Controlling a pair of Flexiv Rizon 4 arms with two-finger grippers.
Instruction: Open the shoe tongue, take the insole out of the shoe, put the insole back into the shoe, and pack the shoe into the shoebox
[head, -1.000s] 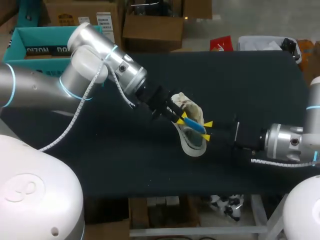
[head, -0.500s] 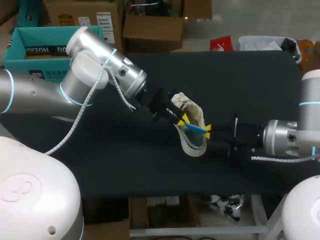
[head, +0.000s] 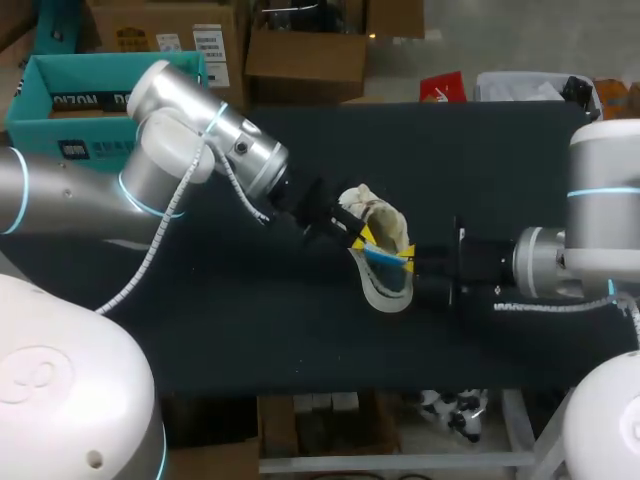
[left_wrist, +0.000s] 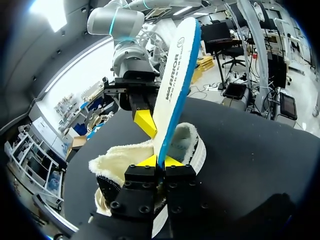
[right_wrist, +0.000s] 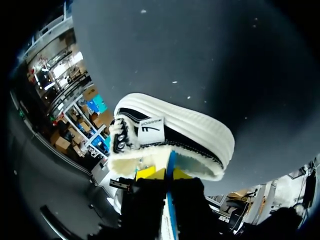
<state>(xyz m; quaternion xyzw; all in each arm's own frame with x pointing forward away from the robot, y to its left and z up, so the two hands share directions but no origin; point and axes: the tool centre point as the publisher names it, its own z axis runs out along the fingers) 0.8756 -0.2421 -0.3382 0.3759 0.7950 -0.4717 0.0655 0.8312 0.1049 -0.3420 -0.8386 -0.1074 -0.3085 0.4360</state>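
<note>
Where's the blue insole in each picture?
Head view: insole mid-table, over the shoe.
Left wrist view: insole rising from the left gripper, over the shoe.
Right wrist view: insole edge-on in the right gripper.
Shared landmark: the shoe.

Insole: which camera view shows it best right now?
The left wrist view: the insole shows nearly full length, white face and blue edge, rising from the left end effector. The head view gives a short blue strip over the shoe; the right wrist view only a thin edge.
</note>
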